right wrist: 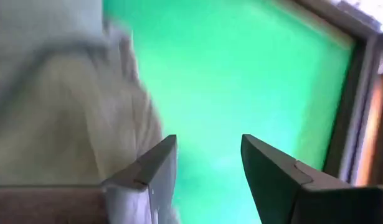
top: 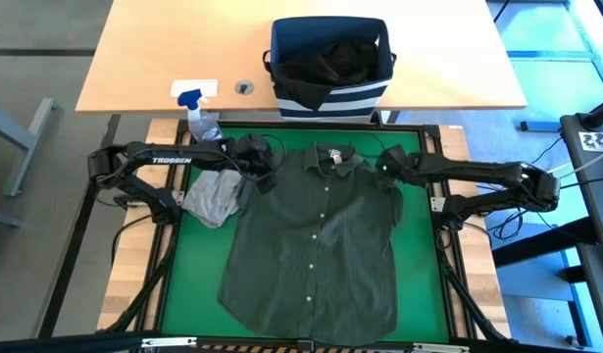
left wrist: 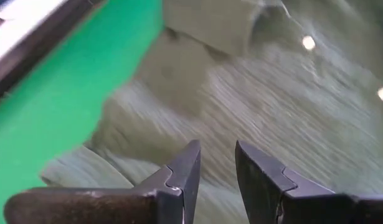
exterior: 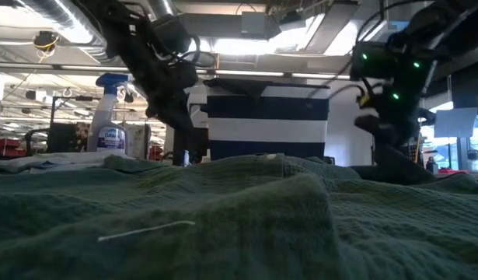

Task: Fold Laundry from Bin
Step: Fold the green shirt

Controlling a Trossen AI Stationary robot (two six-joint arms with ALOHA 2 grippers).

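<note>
A dark olive green shirt (top: 316, 245) lies spread flat, front up and buttoned, on the green mat (top: 198, 265), with its collar toward the far edge. My left gripper (top: 265, 167) hovers open over the shirt's left shoulder (left wrist: 272, 93), nothing between its fingers. My right gripper (top: 384, 167) hovers open at the shirt's right shoulder, its fingertips (right wrist: 208, 140) over bare mat beside the sleeve (right wrist: 54, 112). A crumpled light grey garment (top: 215, 196) lies on the mat left of the shirt. The striped navy bin (top: 330, 100) stands beyond the mat with a black garment (top: 335, 61) inside.
A spray bottle with a blue nozzle (top: 198, 113) stands at the mat's far left corner, close to my left arm. A black frame (top: 428, 127) borders the mat. The bin rests on a wooden tabletop (top: 164, 59) behind the mat.
</note>
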